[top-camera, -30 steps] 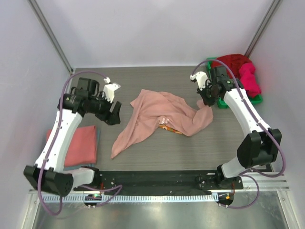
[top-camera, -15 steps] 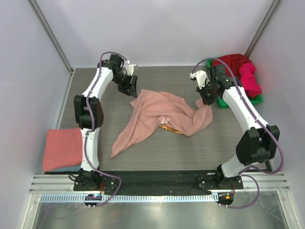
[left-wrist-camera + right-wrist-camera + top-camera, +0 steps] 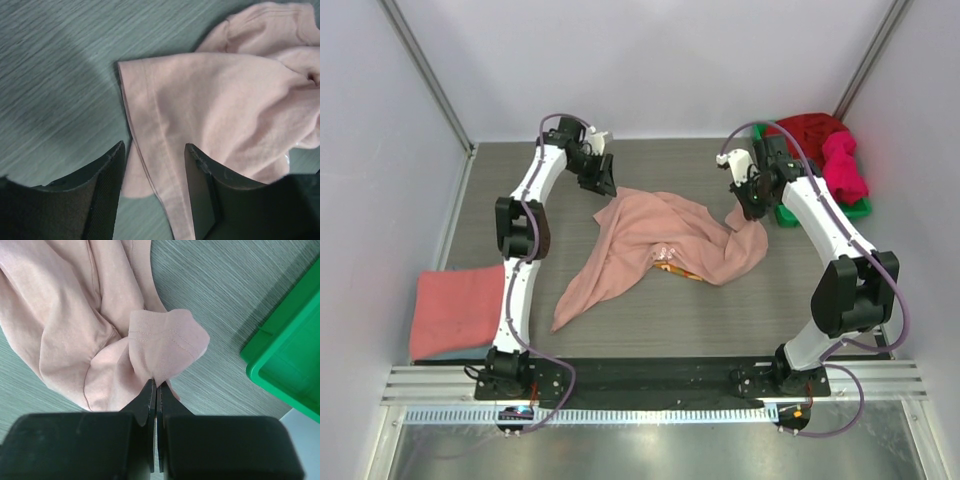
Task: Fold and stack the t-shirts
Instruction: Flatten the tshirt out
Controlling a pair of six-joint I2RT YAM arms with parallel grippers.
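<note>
At the far left, left gripper: fingers spread apart with nothing gripped. They point down at the far-left edge of the pink tee, whose stitched hem runs through the gap in the wrist view. Whether they touch the cloth cannot be told.
At the far right, right gripper: fingers pressed together on a hemmed fold of the pink tee, which sticks out past the tips in the wrist view.
Pink tee: crumpled and unevenly spread in the middle of the table. A long tail reaches toward the near left and a lobe lies at the right, below the right gripper. A small orange graphic shows at its near edge.
Bin: green, just right of the right gripper, in the far-right corner.
Red tee and magenta tee: heaped on the bin, with the magenta one to the right.
Coral tee: folded flat at the near left edge, well apart from the pink one.
Table: grey wood grain.
</note>
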